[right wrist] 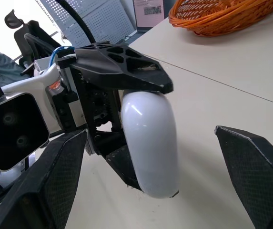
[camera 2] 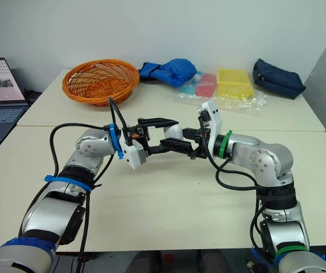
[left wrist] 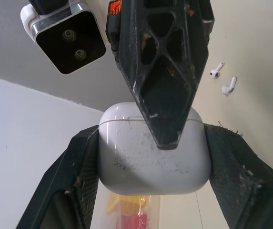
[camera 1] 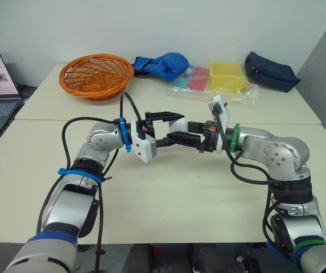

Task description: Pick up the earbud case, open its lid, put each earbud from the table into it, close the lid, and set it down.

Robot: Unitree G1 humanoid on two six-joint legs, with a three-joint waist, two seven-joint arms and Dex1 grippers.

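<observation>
The white earbud case (left wrist: 153,152) is in the middle of the frame, above the tabletop (camera 1: 168,193). The left pincer (left wrist: 153,143) squeezes it tight. The right pincer (right wrist: 150,136) is wide open around it. Two earbuds (left wrist: 216,72) lie on the tabletop.

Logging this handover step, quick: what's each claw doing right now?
Left claw: shut on the earbud case.
Right claw: open, fingers spread either side of the case.
</observation>
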